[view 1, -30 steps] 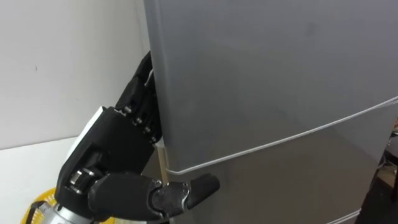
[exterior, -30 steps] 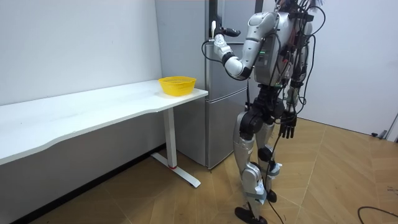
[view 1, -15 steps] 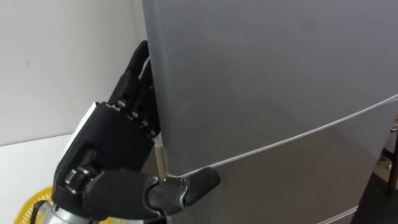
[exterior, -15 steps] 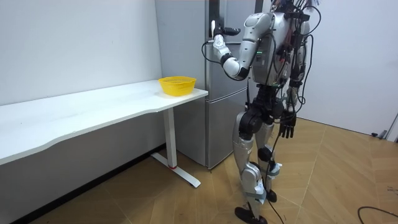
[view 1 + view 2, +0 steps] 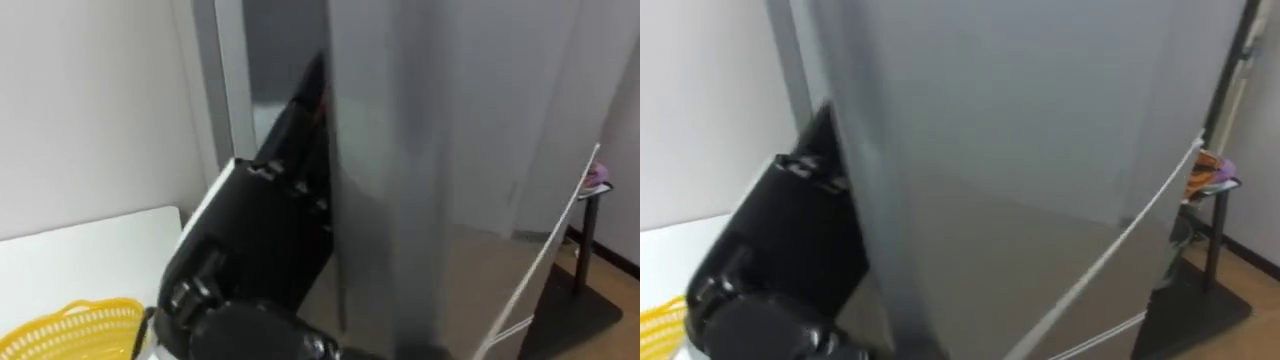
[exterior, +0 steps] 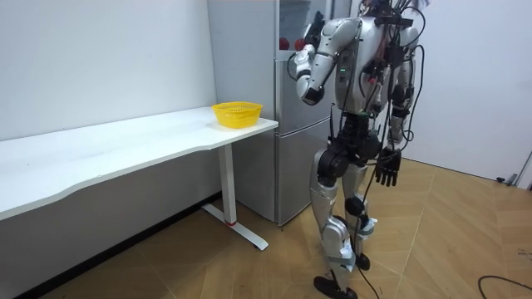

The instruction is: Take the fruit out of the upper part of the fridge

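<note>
Fingers of the left hand (image 5: 258, 245) go out of sight behind the free edge of the smooth grey upper fridge door (image 5: 450, 150), so I cannot tell if they are curled around it or lie flat; the black back of the hand stands just against that edge. The door is open by some angle, and in the room view the lit upper compartment shows small red things (image 6: 287, 41) on a shelf. They are too small to say what they are, but one of them is probably the thing to retrieve, and it is inside the fridge, in neither hand. I judge such a small thing to be light. If it is a fruit or a can, it may be round, smooth and cold, perhaps a little wet, so it should be taken around its middle with a full, gentle wrap rather than by the tips. The door itself is stiff, slippery on its face, and turns only on its hinge, so the free edge is the right place to hold. It probably needs a wider opening before an arm can pass in. Below it is the closed grey lower fridge door (image 6: 295, 166). On the robot's left stands the long white table (image 6: 125, 145) with a round yellow mesh basket (image 6: 237, 113) on its end near the fridge, a likely place for putting the thing down. The right hand (image 6: 386, 170) hangs beside the hip with relaxed fingers and holds nothing.
</note>
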Motion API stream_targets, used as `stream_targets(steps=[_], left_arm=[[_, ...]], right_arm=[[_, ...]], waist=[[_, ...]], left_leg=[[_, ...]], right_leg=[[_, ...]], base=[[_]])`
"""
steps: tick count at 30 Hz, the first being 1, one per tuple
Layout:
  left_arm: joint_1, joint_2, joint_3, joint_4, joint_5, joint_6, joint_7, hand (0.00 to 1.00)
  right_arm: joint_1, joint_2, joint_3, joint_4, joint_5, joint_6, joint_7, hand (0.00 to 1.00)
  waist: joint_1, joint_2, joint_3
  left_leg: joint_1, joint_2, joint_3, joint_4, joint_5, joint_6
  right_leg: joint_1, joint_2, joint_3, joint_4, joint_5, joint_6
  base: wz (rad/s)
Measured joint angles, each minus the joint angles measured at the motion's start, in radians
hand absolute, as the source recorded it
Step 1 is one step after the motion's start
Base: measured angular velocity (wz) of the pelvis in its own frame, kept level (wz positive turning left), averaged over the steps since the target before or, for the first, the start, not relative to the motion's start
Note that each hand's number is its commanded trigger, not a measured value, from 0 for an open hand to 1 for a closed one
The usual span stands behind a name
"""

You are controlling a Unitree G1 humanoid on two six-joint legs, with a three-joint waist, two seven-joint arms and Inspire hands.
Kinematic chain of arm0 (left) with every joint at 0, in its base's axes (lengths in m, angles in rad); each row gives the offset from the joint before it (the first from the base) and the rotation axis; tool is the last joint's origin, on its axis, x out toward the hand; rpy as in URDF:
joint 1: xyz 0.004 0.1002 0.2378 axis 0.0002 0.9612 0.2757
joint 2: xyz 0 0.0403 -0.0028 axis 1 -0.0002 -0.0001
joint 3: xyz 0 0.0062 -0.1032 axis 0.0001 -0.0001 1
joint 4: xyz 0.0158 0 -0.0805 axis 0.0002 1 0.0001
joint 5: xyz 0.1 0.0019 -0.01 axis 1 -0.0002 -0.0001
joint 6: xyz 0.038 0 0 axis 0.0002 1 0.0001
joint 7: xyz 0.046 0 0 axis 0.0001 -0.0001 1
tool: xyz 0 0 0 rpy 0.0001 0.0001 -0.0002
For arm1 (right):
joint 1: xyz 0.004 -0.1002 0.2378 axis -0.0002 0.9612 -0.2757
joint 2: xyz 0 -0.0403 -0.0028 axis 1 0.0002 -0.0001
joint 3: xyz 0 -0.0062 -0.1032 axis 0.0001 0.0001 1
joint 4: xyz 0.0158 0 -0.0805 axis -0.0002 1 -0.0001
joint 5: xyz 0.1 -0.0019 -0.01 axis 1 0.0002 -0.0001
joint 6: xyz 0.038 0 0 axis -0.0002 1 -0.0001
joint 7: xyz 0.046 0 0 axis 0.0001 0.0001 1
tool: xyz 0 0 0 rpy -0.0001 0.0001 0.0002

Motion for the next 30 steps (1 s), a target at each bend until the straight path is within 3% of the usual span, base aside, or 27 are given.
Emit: stream_targets(steps=[3,4,7,16,30], left_arm=[[-0.040,0.001,-0.072,0.000,0.000,0.036,-0.053,0.00],[-0.044,-0.001,-0.077,-0.001,0.000,0.049,-0.081,0.00],[-0.059,0.001,-0.079,-0.003,0.000,0.070,-0.132,0.00],[-0.088,0.001,-0.079,-0.004,0.000,0.097,-0.254,0.00],[-0.096,-0.002,-0.071,-0.006,0.000,0.110,-0.310,0.00]], right_arm=[[-0.005,-0.003,0.017,0.004,0.025,-0.002,0.000,0.00],[-0.010,-0.006,0.022,0.004,0.031,-0.002,0.001,0.00],[-0.019,-0.008,0.031,0.007,0.059,-0.002,0.001,0.00],[-0.020,-0.015,0.032,0.007,0.127,-0.001,-0.011,0.00],[-0.019,-0.015,0.032,0.010,0.144,-0.001,-0.010,0.00]], waist=[[-0.021,0.005,-0.0007],[-0.027,0.014,-0.0036],[-0.033,0.024,-0.0001],[-0.043,0.006,0.0087],[-0.044,0.007,0.0046]], left_leg=[[0.002,0.000,0.001,0.000,0.000,0.000],[0.004,0.001,0.007,0.000,0.000,0.000],[0.016,0.004,0.022,-0.001,0.000,0.000],[0.016,0.002,0.025,-0.003,0.000,0.000],[0.017,0.003,0.029,-0.002,0.000,0.000]], right_leg=[[-0.004,0.003,0.010,0.001,0.000,-0.001],[-0.007,0.005,0.020,0.003,0.001,-0.001],[-0.008,0.010,0.035,0.005,0.001,-0.003],[-0.025,0.014,0.052,0.020,0.000,-0.004],[-0.026,0.015,0.053,0.022,0.001,-0.005]], base=[[-0.13],[-0.22],[-0.26],[-0.05],[0.00]])
